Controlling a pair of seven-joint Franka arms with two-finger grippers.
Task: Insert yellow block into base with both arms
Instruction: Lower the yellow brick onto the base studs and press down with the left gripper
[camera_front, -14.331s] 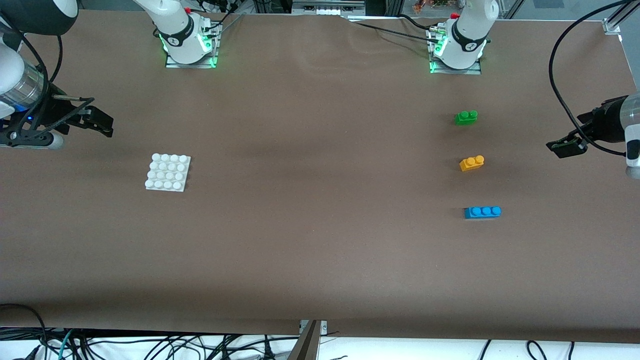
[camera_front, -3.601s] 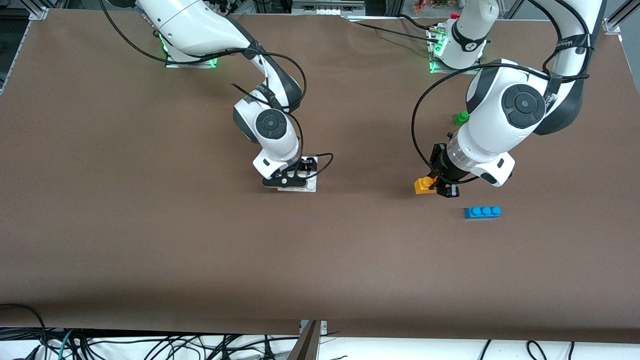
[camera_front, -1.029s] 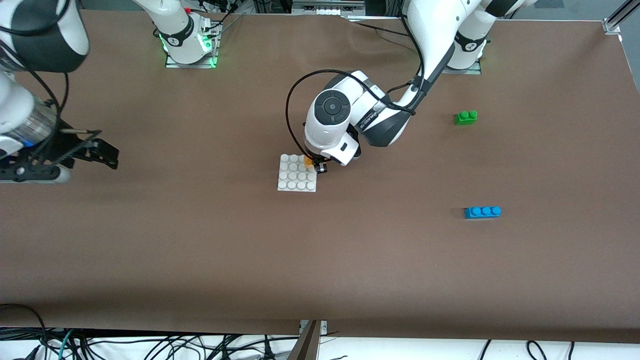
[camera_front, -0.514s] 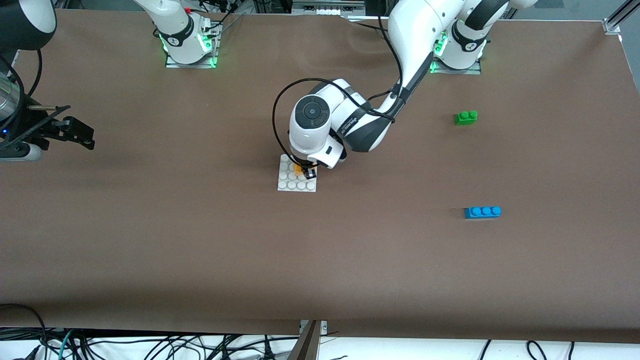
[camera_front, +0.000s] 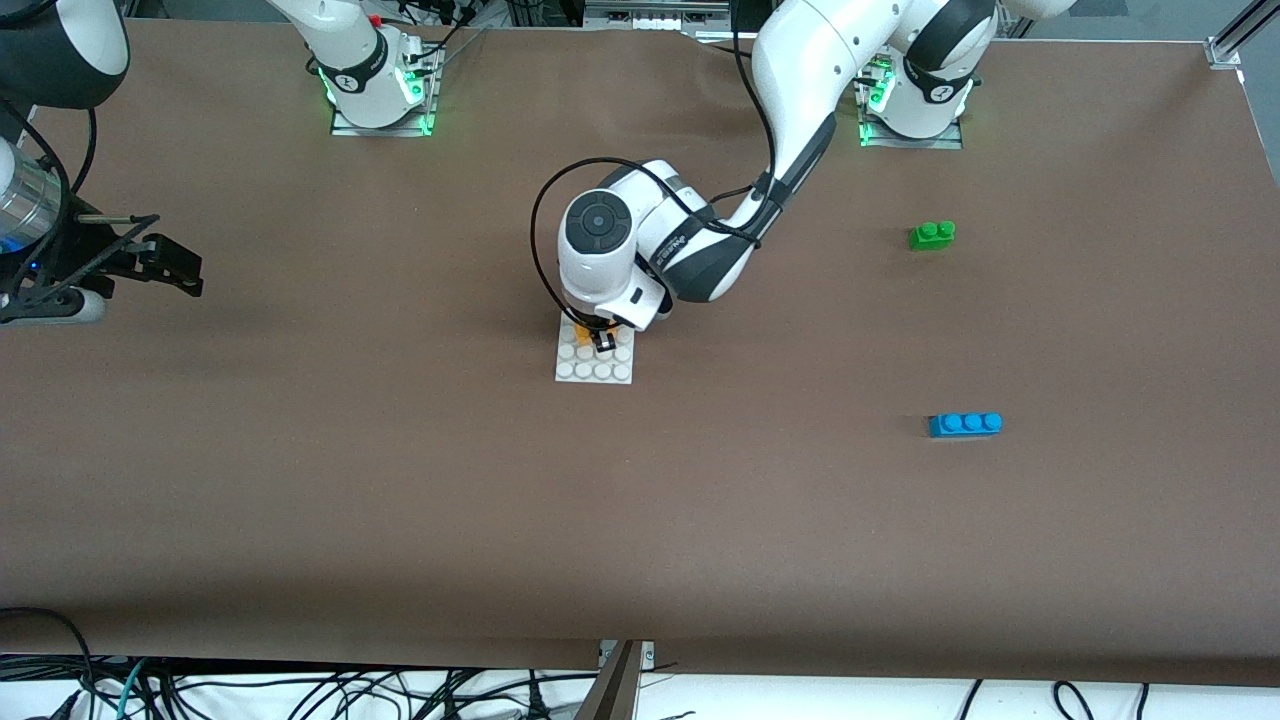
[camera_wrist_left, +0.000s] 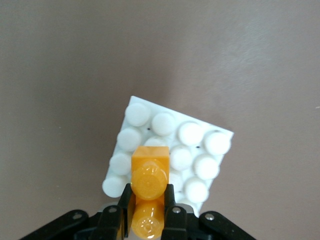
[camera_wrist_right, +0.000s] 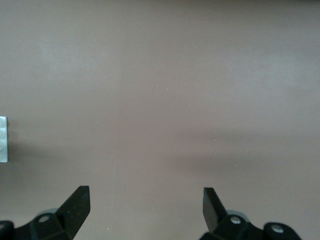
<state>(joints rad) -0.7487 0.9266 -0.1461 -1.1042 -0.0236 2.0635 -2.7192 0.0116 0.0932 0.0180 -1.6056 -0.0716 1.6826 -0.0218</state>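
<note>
I see the left pincer (camera_front: 601, 338) has shifted farther over the base (camera_front: 594, 368), clamping the yellow block (camera_wrist_left: 149, 187) above its studs. The right pincer (camera_front: 150, 262) waits, spread open, at the right arm's end of the table (camera_front: 400, 480).

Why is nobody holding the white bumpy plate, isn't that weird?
A little odd. The left hand holds the yellow block over the base, which lies unheld. The right hand waits open over bare table at its own end. Nothing looks spilled or broken.
</note>
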